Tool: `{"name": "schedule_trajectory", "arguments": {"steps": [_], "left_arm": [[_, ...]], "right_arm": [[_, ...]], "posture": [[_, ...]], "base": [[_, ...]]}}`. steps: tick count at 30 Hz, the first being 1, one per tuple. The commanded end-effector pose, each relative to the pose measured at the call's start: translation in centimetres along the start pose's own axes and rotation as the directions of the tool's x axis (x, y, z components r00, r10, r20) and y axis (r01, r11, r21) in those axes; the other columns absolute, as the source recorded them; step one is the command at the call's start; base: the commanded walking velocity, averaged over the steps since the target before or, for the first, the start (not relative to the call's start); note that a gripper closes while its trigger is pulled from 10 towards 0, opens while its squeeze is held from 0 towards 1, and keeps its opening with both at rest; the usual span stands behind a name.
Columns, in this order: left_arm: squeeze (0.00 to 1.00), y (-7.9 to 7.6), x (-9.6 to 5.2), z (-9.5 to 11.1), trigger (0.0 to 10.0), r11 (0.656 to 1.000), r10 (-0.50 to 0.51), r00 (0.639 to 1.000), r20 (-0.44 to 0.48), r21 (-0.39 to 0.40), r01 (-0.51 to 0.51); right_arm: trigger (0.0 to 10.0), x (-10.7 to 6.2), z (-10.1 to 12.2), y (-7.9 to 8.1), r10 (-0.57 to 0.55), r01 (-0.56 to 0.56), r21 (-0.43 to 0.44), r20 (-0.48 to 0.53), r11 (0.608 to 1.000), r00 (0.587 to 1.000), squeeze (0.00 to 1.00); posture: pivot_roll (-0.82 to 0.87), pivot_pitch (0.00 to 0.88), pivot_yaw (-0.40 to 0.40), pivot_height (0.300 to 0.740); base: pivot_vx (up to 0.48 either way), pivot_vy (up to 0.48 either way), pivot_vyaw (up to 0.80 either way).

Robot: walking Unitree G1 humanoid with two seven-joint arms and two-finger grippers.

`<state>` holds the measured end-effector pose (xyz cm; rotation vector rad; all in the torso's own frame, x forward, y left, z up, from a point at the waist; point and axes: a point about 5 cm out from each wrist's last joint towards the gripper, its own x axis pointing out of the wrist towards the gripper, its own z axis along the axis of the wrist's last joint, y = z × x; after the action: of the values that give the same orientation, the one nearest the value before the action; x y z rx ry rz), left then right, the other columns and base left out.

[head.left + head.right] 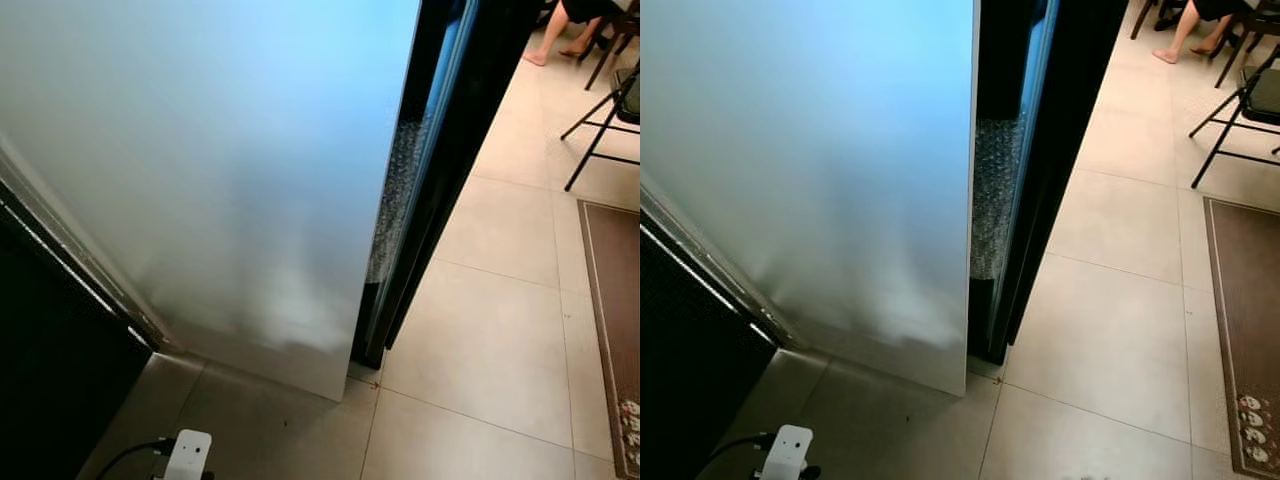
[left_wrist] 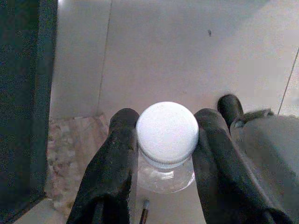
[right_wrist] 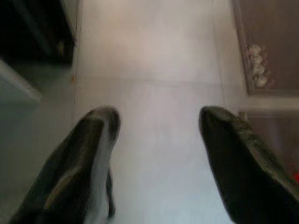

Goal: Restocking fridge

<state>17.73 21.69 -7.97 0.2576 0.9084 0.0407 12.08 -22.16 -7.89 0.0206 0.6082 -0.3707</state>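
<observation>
**Bottle in left tool, fridge door swung wide**

Left tool clamped on a clear bottle, one black finger on each side of the neck just under the white cap. Right tool hangs with its fingers well apart, nothing between them, tiled floor beyond.

Landmark: the fridge door, a pale frosted panel standing open, its dark edge and gasket toward the floor's open side. The bottle is held low near the foot of that door; the wrist camera looks straight down on the cap, with tile past it.

Risks, as I judge them:
- Grip sits on the narrow neck only; a jolt while walking or a swing of the arm could let the bottle rotate or slide out and drop to the tile.
- The door stands close; turning toward the shelves could knock the bottle or arm against its edge.
- The left tool's cable and white wrist camera are near the door's foot, a snag hazard.

Orientation: bottle's long axis runs roughly vertical, cap up toward the wrist camera, base toward the floor.
</observation>
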Motion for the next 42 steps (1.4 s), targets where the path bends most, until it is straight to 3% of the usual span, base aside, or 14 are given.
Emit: {"name": "schedule_trajectory", "arguments": {"steps": [1, 2, 5, 7, 8, 11, 13, 15, 24, 34, 38, 42], "left_arm": [[0.00, -0.1, -0.2, -1.1, 10.0, 1.000, 0.013, 0.999, -0.032, 0.012, -0.012], [0.00, -0.1, -0.2, -1.1, 10.0, 1.000, 0.013, 0.999, -0.032, 0.012, -0.012], [0.00, -0.2, -0.3, -1.4, 10.0, 1.000, 0.020, 0.999, -0.045, 0.015, -0.020], [0.00, -0.2, -0.3, -1.5, 10.0, 1.000, 0.022, 0.999, -0.047, 0.016, -0.021], [0.00, -0.3, -0.4, -1.6, 10.0, 1.000, 0.029, 0.998, -0.054, 0.012, -0.029], [0.00, -0.5, -0.4, -1.8, 10.0, 0.999, 0.041, 0.997, -0.061, -0.005, -0.042], [0.00, -0.6, -0.4, -1.8, 10.0, 0.999, 0.044, 0.997, -0.060, -0.010, -0.044], [0.00, -0.6, -0.5, -2.1, 10.0, 0.998, 0.055, 0.996, -0.063, -0.021, -0.056], [0.00, 0.0, -0.7, -2.8, 10.0, 0.995, 0.084, 0.993, -0.081, -0.046, -0.088], [0.00, -0.2, -0.9, -3.1, 10.0, 0.993, 0.092, 0.992, -0.085, -0.069, -0.098], [0.00, -0.1, -0.9, -3.2, 10.0, 0.991, 0.100, 0.992, -0.083, -0.084, -0.107], [0.00, -0.1, -0.9, -3.3, 10.0, 0.991, 0.093, 0.992, -0.087, -0.086, -0.100]], "right_arm": [[10.0, 4.2, 8.6, -2.3, -0.048, 0.055, -0.023, 0.239, 0.998, 0.970, 0.00], [10.0, 4.2, 8.6, -2.3, -0.048, 0.055, -0.023, 0.239, 0.998, 0.970, 0.00], [10.0, 4.5, 13.8, -1.6, 0.005, 0.021, -0.053, 0.452, 0.998, 0.892, 0.00], [10.0, 4.5, 14.5, -1.3, 0.018, 0.010, -0.056, 0.478, 0.998, 0.878, 0.00], [10.0, 4.4, 16.1, -0.6, 0.050, -0.020, -0.061, 0.535, 0.998, 0.843, 0.00], [10.0, 4.0, 18.5, 0.9, 0.085, -0.062, -0.058, 0.608, 0.996, 0.789, 0.00], [10.0, 3.8, 18.9, 1.4, 0.095, -0.076, -0.057, 0.616, 0.995, 0.782, 0.00], [10.0, 2.9, 19.7, 3.3, 0.122, -0.119, -0.047, 0.631, 0.992, 0.766, 0.00], [10.0, 0.9, 19.5, 6.5, 0.081, -0.158, 0.075, 0.604, 0.985, 0.792, 0.00], [10.0, 0.3, 20.3, 7.1, 0.085, -0.164, 0.083, 0.586, 0.983, 0.806, 0.00], [10.0, 0.1, 20.4, 8.0, 0.147, -0.213, 0.051, 0.569, 0.976, 0.809, 0.00], [10.0, 0.0, 20.1, 7.9, 0.160, -0.209, 0.024, 0.558, 0.978, 0.814, 0.00]], "posture": [[0.00, 0.045, 0.010, 0.740], [0.00, 0.045, 0.010, 0.740], [-0.02, 0.013, 0.001, 0.740], [-0.02, 0.013, 0.001, 0.740], [-0.02, 0.000, -0.009, 0.740], [0.00, 0.000, -0.019, 0.740], [0.00, 0.000, -0.021, 0.740], [0.01, 0.000, -0.025, 0.740], [-0.01, 0.000, -0.009, 0.740], [-0.01, 0.000, 0.002, 0.740], [0.01, 0.000, 0.001, 0.740], [0.00, 0.000, 0.002, 0.740]], "base": [[0.000, 0.000, 0.00], [0.000, 0.000, 0.00], [0.000, 0.000, 0.00], [0.000, 0.000, 0.00], [0.000, 0.000, 0.00], [0.000, 0.000, 0.00], [0.000, 0.000, 0.00], [0.000, 0.000, 0.00], [0.000, 0.000, 0.00], [0.000, 0.000, 0.00], [0.000, 0.000, 0.00], [0.000, 0.000, 0.00]]}}
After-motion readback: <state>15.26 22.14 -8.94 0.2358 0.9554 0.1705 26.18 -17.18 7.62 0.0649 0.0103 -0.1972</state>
